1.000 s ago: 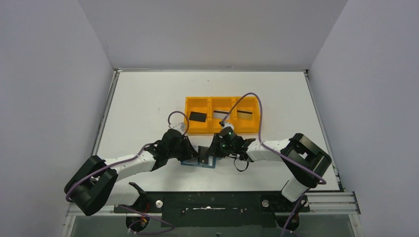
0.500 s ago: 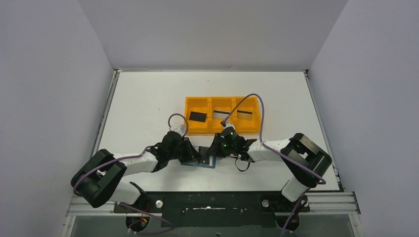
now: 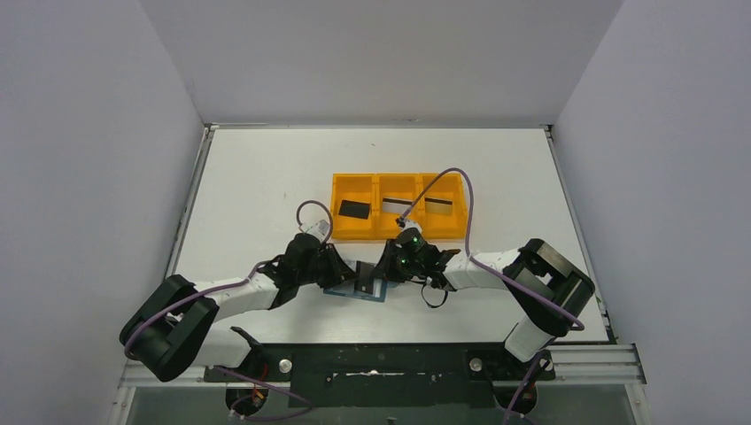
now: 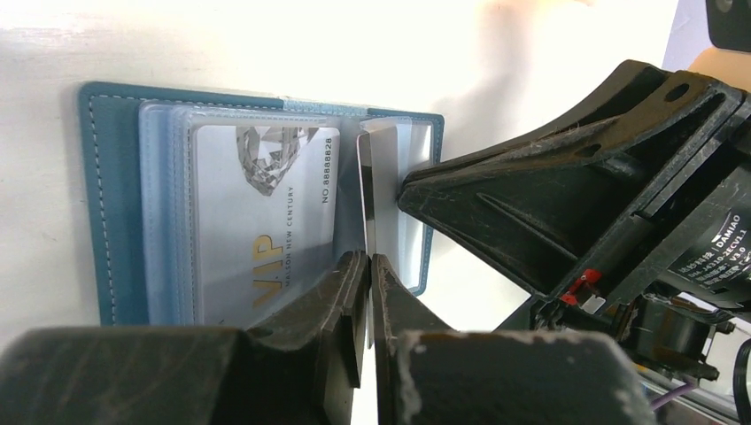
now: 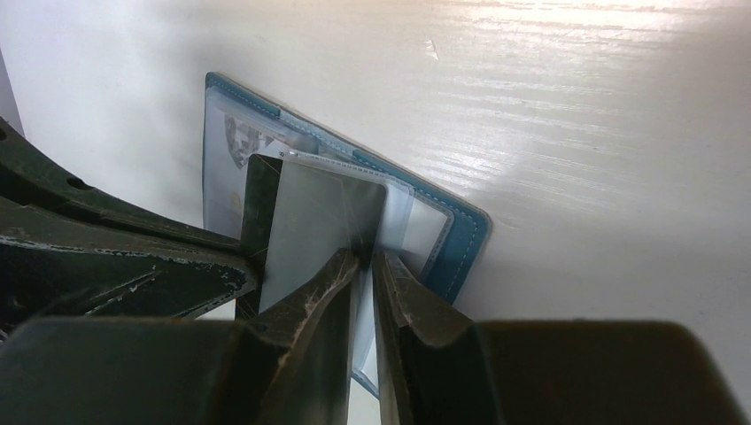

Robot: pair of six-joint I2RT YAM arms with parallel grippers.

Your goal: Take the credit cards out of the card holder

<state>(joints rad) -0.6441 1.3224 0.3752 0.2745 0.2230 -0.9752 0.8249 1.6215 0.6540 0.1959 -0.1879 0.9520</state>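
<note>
Left hand [image 4: 369, 261] and right hand [image 5: 366, 258] meet over the tabletop [image 3: 266, 177] just on the orange tray's [image 3: 354, 233] near side. There the card holder [image 4: 111, 204] lies open, and we see both hands pinched almost closed on one upright black credit card [image 5: 319, 230] rising from it.

The left arm [image 3: 235, 295] and right arm [image 3: 483, 268] stretch low and inward, wrists facing each other. The left tool [image 4: 368, 258] and right tool [image 5: 365, 258] nearly meet, each with jaws pinched almost together.
</note>
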